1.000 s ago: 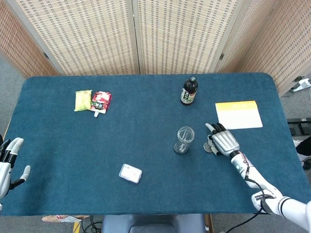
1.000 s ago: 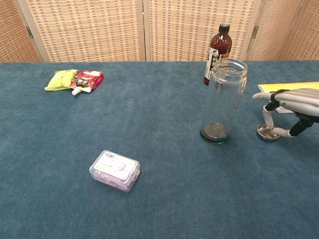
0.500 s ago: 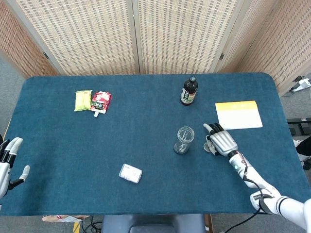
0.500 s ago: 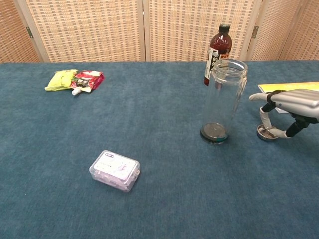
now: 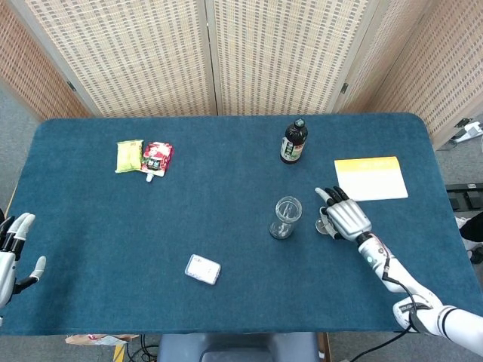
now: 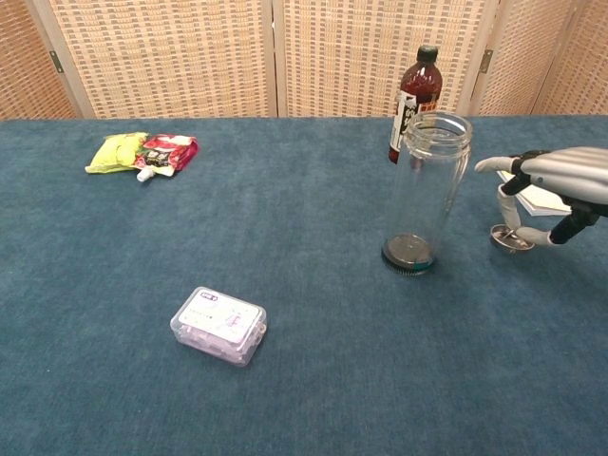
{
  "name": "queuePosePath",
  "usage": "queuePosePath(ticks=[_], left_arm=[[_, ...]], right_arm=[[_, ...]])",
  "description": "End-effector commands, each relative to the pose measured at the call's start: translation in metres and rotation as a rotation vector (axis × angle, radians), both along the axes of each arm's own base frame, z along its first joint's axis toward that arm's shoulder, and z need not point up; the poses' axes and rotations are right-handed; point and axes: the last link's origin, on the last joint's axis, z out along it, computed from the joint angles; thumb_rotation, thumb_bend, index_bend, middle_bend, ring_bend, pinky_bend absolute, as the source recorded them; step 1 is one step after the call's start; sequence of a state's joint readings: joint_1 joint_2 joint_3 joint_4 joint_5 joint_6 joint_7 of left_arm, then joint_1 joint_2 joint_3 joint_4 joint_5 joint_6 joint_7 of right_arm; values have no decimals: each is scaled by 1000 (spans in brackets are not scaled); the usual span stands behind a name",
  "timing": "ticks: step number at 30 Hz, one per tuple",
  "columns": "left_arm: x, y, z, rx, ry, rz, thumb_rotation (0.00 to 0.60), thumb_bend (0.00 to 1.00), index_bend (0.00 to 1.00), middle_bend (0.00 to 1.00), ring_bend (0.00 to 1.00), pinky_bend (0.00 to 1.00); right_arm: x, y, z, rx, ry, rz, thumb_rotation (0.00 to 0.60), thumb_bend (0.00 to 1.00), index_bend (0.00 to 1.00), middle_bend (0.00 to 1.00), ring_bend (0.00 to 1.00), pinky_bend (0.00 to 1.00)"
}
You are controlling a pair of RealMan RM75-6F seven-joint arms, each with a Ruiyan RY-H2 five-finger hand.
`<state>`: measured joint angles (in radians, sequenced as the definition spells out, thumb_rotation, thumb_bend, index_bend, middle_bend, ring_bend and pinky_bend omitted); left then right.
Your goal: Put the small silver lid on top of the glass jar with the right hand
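My right hand (image 6: pixel 556 190) pinches the small silver lid (image 6: pixel 511 237) between thumb and fingertip, palm down, the other fingers arched toward the glass jar (image 6: pixel 425 195) just beside it. The lid appears barely clear of the blue table (image 6: pixel 304 380), gripped by the small handle at its middle, I judge, so it can go flat onto the jar's open mouth. My left hand (image 5: pixel 15 253) waits spread above the table's left edge, holding nothing.

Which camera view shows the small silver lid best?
The chest view: the small round silver lid shows side-on, pinched in the right hand. In the head view, that hand hides most of it.
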<state>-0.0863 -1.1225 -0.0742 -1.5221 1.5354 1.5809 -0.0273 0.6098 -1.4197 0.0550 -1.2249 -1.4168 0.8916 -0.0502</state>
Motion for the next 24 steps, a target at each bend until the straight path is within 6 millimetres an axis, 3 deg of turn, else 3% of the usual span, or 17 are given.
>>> queuePosePath(ticks=[1,12,24], left_arm=[[0,1,-1,0,6,2,600,350,0,84,0,110],[0,5,-6,-4,26,16,600,350,0,84,0,109],[-1,6,-6,-2,23,22,600,349,0,84,0,110]], right_arm=[[13,1,17,-24,-12,26,600,475,597,38,0,0],[57,10,64,-70,-54,87,600,475,596,38,0,0],[101,16,93,-102,-92,142,600,474,597,38,0,0]])
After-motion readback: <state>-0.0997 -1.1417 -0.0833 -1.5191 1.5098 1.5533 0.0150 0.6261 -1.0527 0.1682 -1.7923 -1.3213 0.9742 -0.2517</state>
